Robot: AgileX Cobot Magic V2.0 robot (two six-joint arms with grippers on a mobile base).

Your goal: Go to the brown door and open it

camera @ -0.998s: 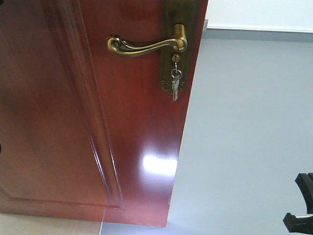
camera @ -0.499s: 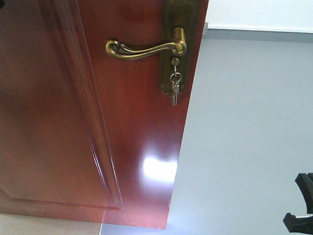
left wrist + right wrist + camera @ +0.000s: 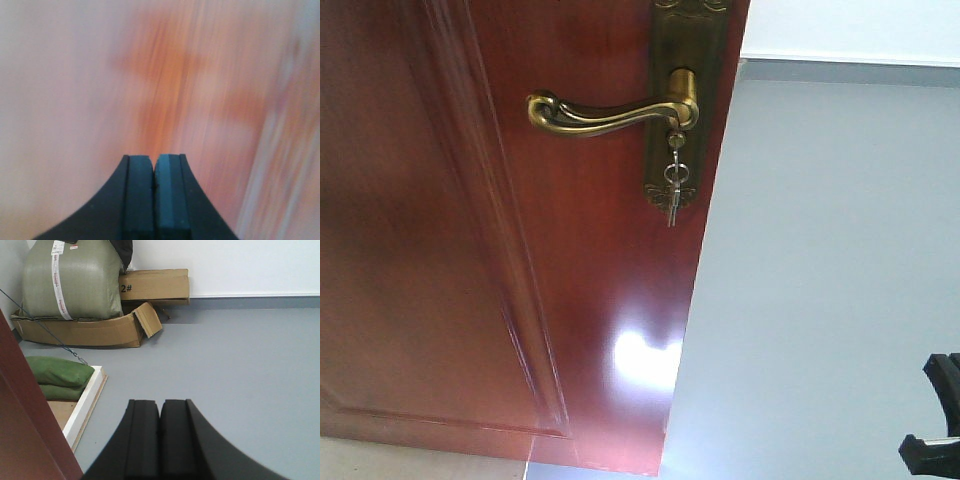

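Note:
The brown door (image 3: 470,250) fills the left of the front view, its free edge running down the middle. A brass lever handle (image 3: 610,110) sits on a brass plate, with keys (image 3: 673,185) hanging from the lock below it. My left gripper (image 3: 153,162) is shut and empty, close against a blurred reddish-brown surface (image 3: 165,75). My right gripper (image 3: 160,405) is shut and empty, above the grey floor (image 3: 240,355), with the door's edge (image 3: 30,425) at its lower left. A black part of my right arm (image 3: 938,420) shows at the front view's lower right.
Beyond the door lies grey floor (image 3: 820,280) up to a white wall (image 3: 850,30). The right wrist view shows a green sack (image 3: 70,280) in a flattened cardboard box (image 3: 85,330), another box (image 3: 155,285), green bags (image 3: 57,375) and a white-edged board (image 3: 87,405).
The handle and keys have shifted slightly left and down in the front view, and more of the brass plate shows at the top. The black arm part has not moved.

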